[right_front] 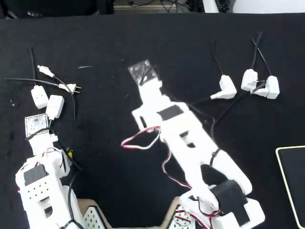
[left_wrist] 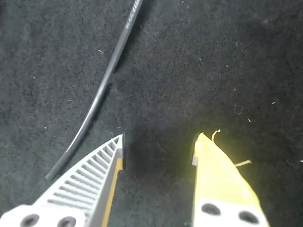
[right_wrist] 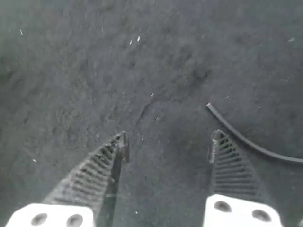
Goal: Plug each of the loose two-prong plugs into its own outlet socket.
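Plainly, left fingers (left_wrist: 90,184) and right fingers (right_wrist: 94,175) gape empty, plugs (right_front: 71,87) nearer the left.

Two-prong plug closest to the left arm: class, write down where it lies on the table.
In the high view the two-prong plug lies on the table's left side, just right of two white blocks, ahead of the left arm.
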Motion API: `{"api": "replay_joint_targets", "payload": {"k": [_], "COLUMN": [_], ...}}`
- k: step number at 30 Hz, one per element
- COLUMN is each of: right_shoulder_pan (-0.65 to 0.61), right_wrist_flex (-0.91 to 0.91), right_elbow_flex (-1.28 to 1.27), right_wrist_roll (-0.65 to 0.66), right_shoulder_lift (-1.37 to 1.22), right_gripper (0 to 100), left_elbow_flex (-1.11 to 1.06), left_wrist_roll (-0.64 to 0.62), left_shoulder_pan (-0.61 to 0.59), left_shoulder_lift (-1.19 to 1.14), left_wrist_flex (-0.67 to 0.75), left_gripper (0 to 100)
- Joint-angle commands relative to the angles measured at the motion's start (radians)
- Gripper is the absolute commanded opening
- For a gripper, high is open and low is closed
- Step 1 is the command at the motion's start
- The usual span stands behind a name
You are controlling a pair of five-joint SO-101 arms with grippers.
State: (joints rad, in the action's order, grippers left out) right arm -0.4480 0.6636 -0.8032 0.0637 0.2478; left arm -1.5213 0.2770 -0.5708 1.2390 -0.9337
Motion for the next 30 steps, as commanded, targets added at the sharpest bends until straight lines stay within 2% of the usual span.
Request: {"api": "replay_joint_targets", "payload": {"k": [1, 8, 12, 16, 21, 23, 25, 28, 30], "right_shoulder_pan": [-0.018, -0.032, -0.064, -0.069, -0.087, -0.101, -0.101, -0.101, -0.101], "right_wrist_flex": [-0.135, -0.328, -0.356, -0.330, -0.103, -0.051, -0.077, -0.219, -0.322], "right_elbow_flex": [-0.079, -0.219, -0.245, -0.248, -0.208, -0.223, -0.283, -0.438, -0.541], "right_wrist_roll": [-0.005, -0.005, 0.000, -0.003, -0.005, -0.005, -0.003, 0.005, 0.005], "right_shoulder_lift": [0.053, 0.053, 0.064, 0.101, 0.302, 0.409, 0.499, 0.633, 0.716], "right_gripper": [25.5, 25.5, 25.5, 25.5, 25.5, 25.5, 25.5, 25.5, 25.5], "left_elbow_flex": [0.093, 0.371, 0.501, 0.521, 0.493, 0.486, 0.489, 0.466, 0.435], "left_wrist_roll": [0.009, 0.011, 0.011, 0.005, 0.000, -0.044, -0.117, -0.226, -0.230], "left_shoulder_pan": [-0.008, -0.002, 0.002, 0.001, -0.002, 0.001, -0.001, -0.007, -0.008], "left_shoulder_lift": [0.012, 0.002, 0.000, 0.000, 0.003, 0.014, 0.014, 0.014, 0.014], "left_wrist_flex": [0.005, -0.149, -0.192, -0.163, -0.120, -0.114, -0.112, -0.048, 0.002], "left_gripper": [25, 25, 25, 25, 25, 25, 25, 25, 25]}}
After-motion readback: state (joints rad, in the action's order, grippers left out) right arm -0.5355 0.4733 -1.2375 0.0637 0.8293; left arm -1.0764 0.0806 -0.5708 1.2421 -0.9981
